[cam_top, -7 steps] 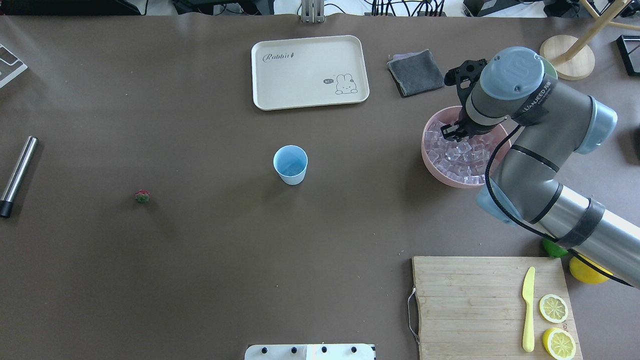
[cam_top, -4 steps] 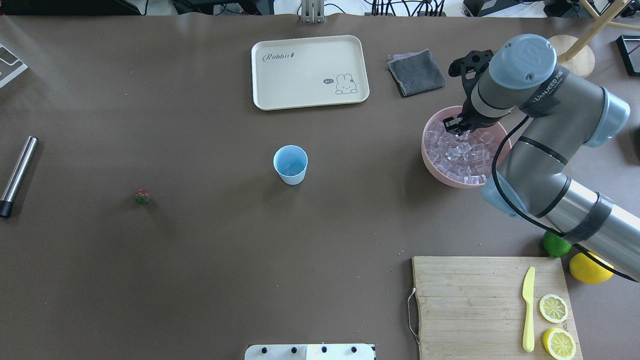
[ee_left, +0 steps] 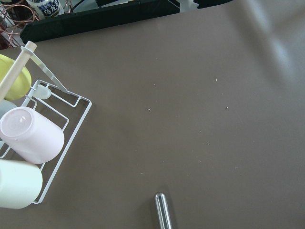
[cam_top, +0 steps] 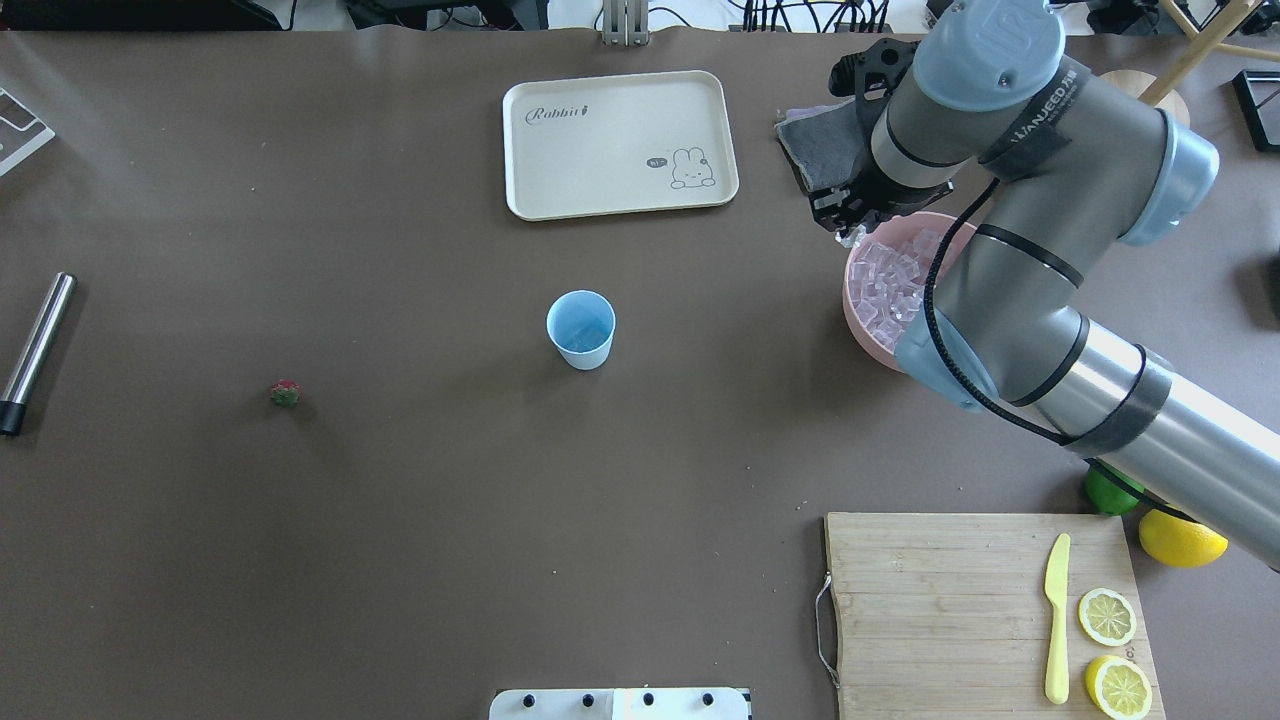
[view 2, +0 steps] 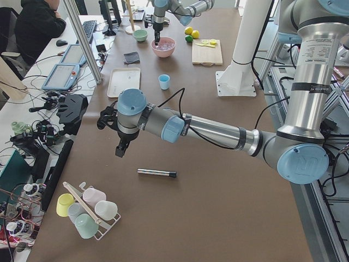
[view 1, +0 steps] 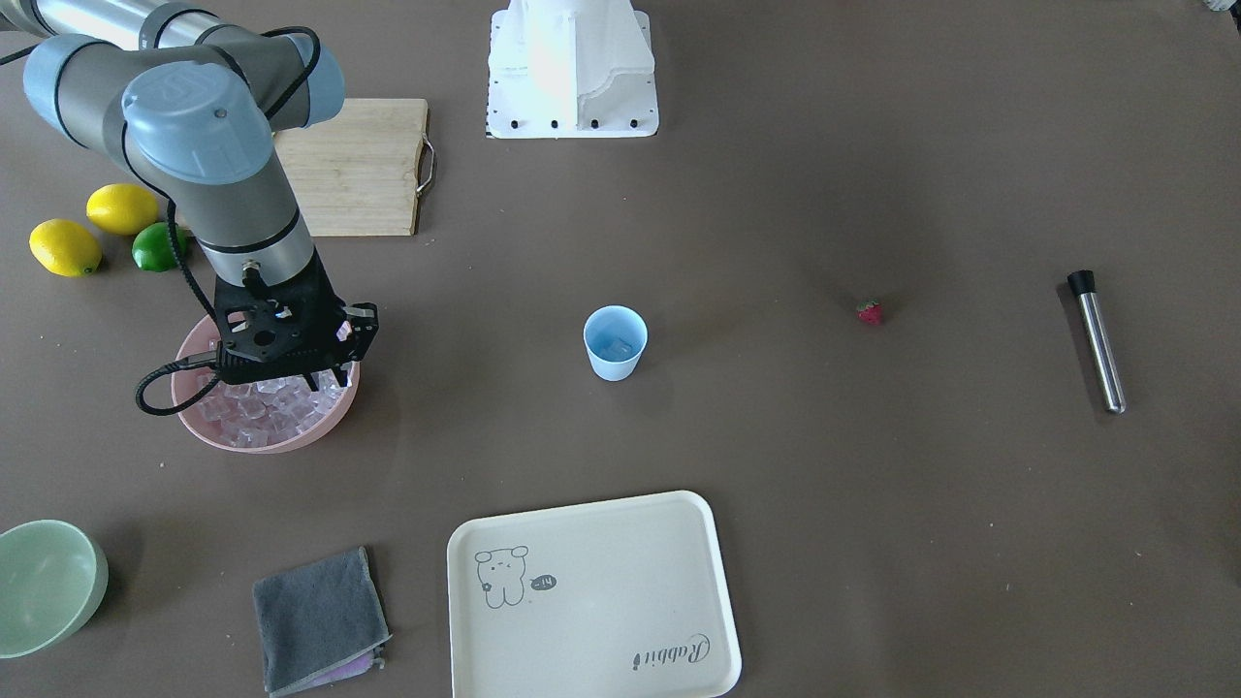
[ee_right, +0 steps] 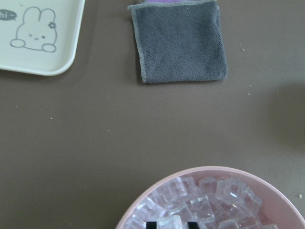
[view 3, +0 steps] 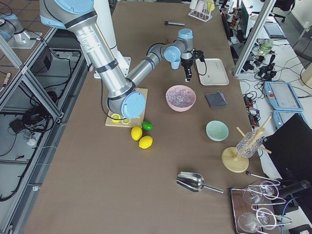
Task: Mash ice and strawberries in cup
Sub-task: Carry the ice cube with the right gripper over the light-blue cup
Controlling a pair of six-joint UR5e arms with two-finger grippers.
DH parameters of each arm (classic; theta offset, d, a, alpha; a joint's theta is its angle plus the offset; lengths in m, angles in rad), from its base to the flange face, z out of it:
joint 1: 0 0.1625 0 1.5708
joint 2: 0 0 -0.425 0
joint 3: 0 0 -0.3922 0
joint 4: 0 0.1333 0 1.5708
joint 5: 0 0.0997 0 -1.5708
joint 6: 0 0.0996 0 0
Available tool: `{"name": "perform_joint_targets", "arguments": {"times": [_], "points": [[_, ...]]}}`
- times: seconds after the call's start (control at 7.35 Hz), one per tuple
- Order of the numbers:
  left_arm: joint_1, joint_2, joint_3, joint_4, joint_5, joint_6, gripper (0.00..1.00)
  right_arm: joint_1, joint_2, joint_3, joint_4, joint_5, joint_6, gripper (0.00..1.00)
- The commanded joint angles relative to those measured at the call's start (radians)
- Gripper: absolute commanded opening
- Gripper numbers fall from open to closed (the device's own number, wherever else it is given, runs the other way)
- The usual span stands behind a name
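Observation:
The light blue cup (cam_top: 581,328) stands upright at mid table, also in the front view (view 1: 614,349). The tiny red strawberry (cam_top: 285,393) lies alone on the table far to its left. Clear ice cubes (cam_top: 888,285) fill the pink bowl (cam_top: 850,310). My right gripper (cam_top: 848,228) hangs above the bowl's far left rim. In the right wrist view its two dark fingertips (ee_right: 151,223) pinch one ice cube (ee_right: 170,222). My left gripper (view 2: 119,153) shows only in the left side view, over bare table near the metal rod; I cannot tell its state.
A cream rabbit tray (cam_top: 620,145) and a grey cloth (cam_top: 812,155) lie at the far side. A metal rod (cam_top: 38,345) lies at the far left. A cutting board (cam_top: 950,600) with knife and lemon halves sits front right, beside a lime (cam_top: 1108,492) and lemon.
My right gripper has risen out of the ice bowl and moved left and away from me, to the bowl's far left rim. The cup and strawberry have not moved.

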Motion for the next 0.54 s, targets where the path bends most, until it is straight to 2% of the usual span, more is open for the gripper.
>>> {"name": "perform_joint_targets", "arguments": {"times": [0.0,0.14,0.27,0.41], "points": [[0.0,-0.001,0.002,0.0,0.002,0.0,0.98,-0.101,0.2,-0.093,0.001,-0.063,0.194,0.05],[0.0,-0.002,0.002,0.0,0.0,0.0,0.98,-0.153,0.291,-0.143,0.003,-0.094,0.265,0.04],[-0.001,0.0,0.0,0.0,0.0,-0.002,0.98,-0.193,0.319,-0.169,0.004,-0.134,0.299,0.04],[0.0,0.0,0.003,0.0,0.0,0.0,0.98,-0.233,0.312,-0.194,0.093,-0.174,0.324,0.03]]}}
